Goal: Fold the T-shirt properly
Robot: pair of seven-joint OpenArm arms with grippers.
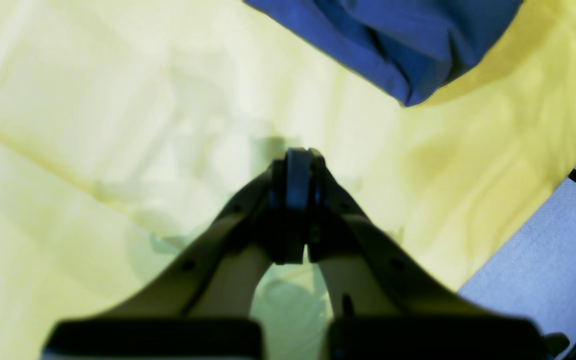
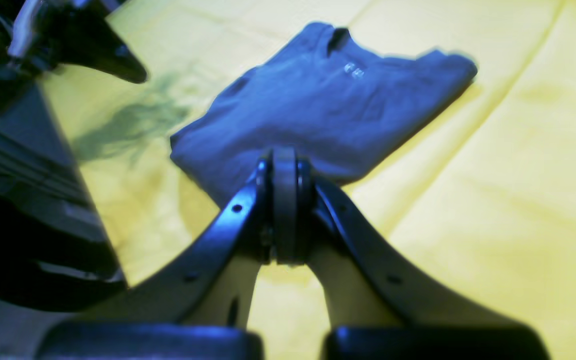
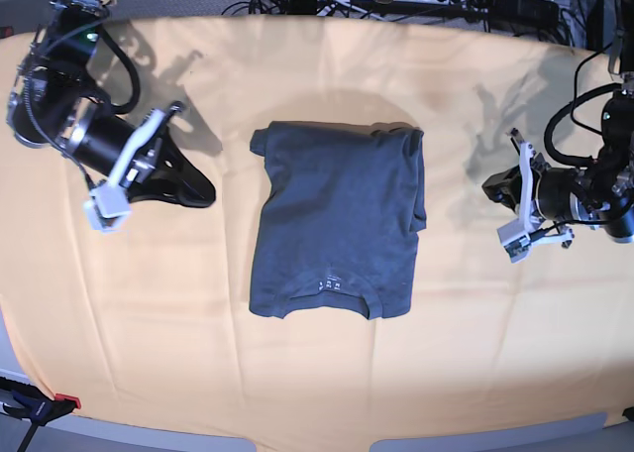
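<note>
Both my hands, L (image 3: 487, 187) & R (image 3: 210, 196), pressed together, apart from tee (image 3: 337, 224), part-folded between 'em on cloth (image 3: 475, 358).

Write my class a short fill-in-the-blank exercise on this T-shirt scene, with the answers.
1. The T-shirt lies on a pale ____ cloth.
2. In the base view, the shirt's neckline is at its ____ edge.
3. Both the left gripper and the right gripper are ____.

Answers: yellow; bottom; shut
</note>
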